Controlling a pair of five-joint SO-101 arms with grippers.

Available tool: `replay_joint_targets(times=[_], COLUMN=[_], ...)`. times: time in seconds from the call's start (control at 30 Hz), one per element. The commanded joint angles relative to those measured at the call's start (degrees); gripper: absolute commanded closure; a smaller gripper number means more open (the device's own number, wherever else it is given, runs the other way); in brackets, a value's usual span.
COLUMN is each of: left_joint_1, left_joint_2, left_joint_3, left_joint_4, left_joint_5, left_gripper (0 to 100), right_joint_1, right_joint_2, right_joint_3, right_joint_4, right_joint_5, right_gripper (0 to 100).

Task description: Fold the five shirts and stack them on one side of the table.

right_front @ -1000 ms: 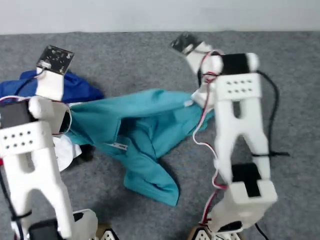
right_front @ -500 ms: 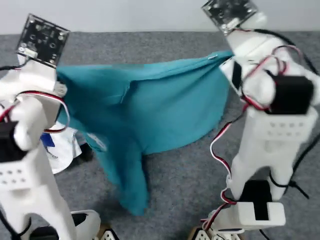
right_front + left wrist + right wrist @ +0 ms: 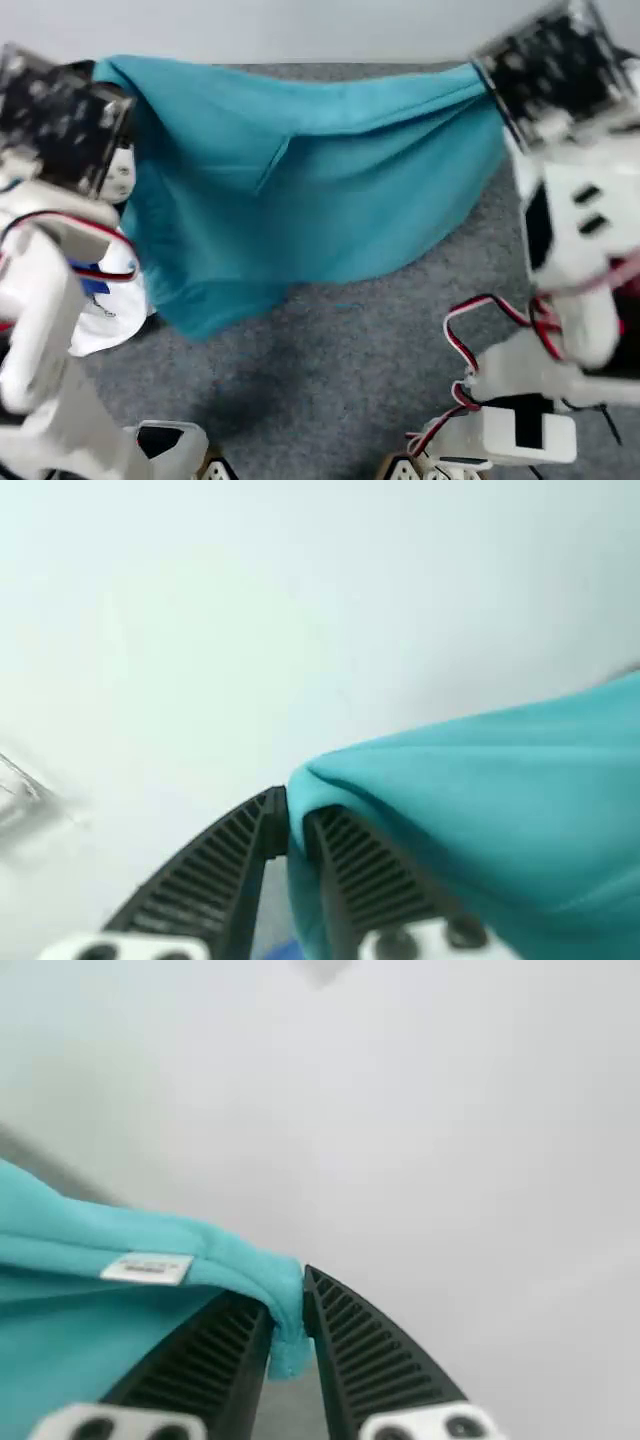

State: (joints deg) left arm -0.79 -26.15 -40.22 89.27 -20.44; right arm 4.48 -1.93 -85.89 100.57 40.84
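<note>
High: teal shirt [image 3: 300, 190] hangs spread above the grey bench [image 3: 350, 380]; white shirt [image 3: 108, 312] lies on the bench.
Left wrist: left fingers [image 3: 355, 865] pinched tight on a teal shirt corner.
Right wrist: right fingers [image 3: 360, 1345] clamped on its labelled edge.

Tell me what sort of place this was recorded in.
Likely a robotics lab bench: grey carpet-like table cover, bare white wall behind, and exposed wiring on white arms whose left gripper and right gripper hold up a teal shirt.
</note>
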Motion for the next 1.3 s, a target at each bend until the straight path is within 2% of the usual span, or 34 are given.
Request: replay_joint_targets(times=[0.0, 0.17, 0.33, 0.5, 0.63, 0.83, 0.93, 1.03, 1.13, 1.27], left_joint_1=[0.4, 0.4, 0.4, 0.4, 0.8, 0.9, 0.8, 0.4, 0.4, 0.4], left_joint_2=[-1.6, -1.7, -1.7, -1.0, 2.4, 14.9, 23.4, 32.3, 39.8, 47.3], left_joint_3=[-5.6, -12.4, -18.2, -18.7, -9.6, 12.4, 21.2, 24.0, 23.4, 19.0], left_joint_4=[0.4, 4.1, 7.1, 8.4, 8.3, 4.0, -3.8, -12.7, -19.4, -24.3], left_joint_5=[0.1, -0.3, -4.4, -4.7, -6.3, -11.4, -11.5, -11.5, -11.3, -11.3], left_gripper=[99, 99, 99, 99, 99, 99, 99, 99, 99, 99], right_joint_1=[4.9, 8.7, 10.9, 11.1, 10.7, 3.3, 0.0, -0.6, -0.7, -0.6], right_joint_2=[-2.0, -5.6, -10.3, -11.2, -11.2, -10.8, -8.7, -5.3, -1.4, 4.4], right_joint_3=[-6.5, -8.9, -8.8, -5.2, 10.5, 49.1, 68.0, 80.8, 86.2, 86.5], right_joint_4=[2.0, 2.0, 2.1, 2.2, 2.2, 0.5, -8.0, -23.5, -36.9, -49.4], right_joint_5=[0.5, 0.5, 2.0, 4.9, 5.5, 8.7, 9.8, 9.7, 9.6, 9.5], right_gripper=[98.7, 98.7, 98.7, 98.7, 98.7, 98.7, 98.7, 98.7, 98.7, 98.7])
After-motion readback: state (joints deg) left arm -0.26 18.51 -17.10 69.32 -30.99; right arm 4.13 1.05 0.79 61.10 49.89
